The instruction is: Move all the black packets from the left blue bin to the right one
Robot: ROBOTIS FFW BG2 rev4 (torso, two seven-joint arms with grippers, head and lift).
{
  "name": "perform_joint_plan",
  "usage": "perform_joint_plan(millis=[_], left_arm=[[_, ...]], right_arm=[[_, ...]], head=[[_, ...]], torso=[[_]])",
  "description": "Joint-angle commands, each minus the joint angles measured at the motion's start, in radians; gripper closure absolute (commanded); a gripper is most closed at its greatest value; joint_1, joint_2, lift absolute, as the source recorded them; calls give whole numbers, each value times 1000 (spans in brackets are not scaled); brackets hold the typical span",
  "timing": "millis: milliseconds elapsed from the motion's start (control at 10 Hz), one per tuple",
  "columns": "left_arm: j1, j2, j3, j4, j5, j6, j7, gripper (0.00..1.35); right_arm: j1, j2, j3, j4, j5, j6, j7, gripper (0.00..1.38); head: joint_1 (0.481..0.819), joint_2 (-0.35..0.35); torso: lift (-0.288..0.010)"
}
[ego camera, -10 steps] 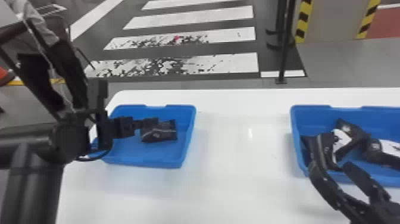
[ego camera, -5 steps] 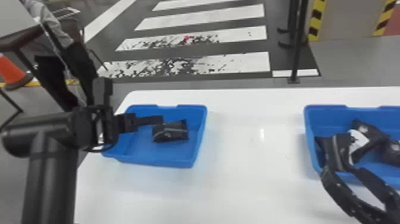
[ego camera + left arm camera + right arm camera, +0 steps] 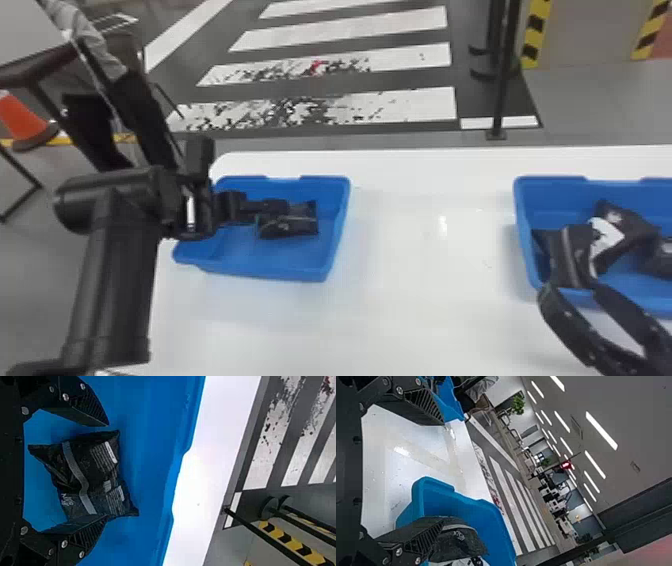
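On the white bench [image 3: 430, 310], the blue plastic left bin [image 3: 327, 250] sits by the far left corner. In it, short of its right wall, lies a crinkled black packet [image 3: 300, 225]. From the head view its long axis runs left to right, roughly along the bin's far edge; a grey stripe crosses it. The left gripper [image 3: 267, 207] is over this packet, its fingers apart to either side; whether they touch it I cannot tell.

The right gripper [image 3: 575, 290] is at the near edge of the blue plastic right bin [image 3: 522, 220], by its near left corner, fingers apart. Just beyond, a black striped packet [image 3: 572, 255] has its long axis near to far. A black-and-white packet [image 3: 625, 225] lies slanted beside it, another dark packet [image 3: 660, 257] farther right.
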Motion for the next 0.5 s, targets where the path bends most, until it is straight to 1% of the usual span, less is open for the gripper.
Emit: perform_joint_plan(millis=[0, 100, 200, 300, 400], left_arm=[[-25, -3, -5, 59, 5, -5, 17, 269], [-47, -4, -5, 118, 23, -37, 23, 334], [-52, -4, -5, 140, 33, -61, 28, 614], [-50, -7, -5, 150, 73, -79, 51, 831], [-50, -7, -3, 167, 85, -81, 52, 817]], right_arm=[[0, 0, 0, 9, -11, 6, 3, 182], [-3, 0, 0, 9, -11, 6, 3, 182], [-3, 0, 0, 12, -11, 8, 4, 182], [-3, 0, 0, 14, -13, 8, 6, 182], [-3, 0, 0, 14, -13, 11, 7, 182]], head=[[695, 281], [695, 283], [695, 282], [695, 281], [695, 278]], torso=[[-185], [-185], [-185], [-185], [-185]])
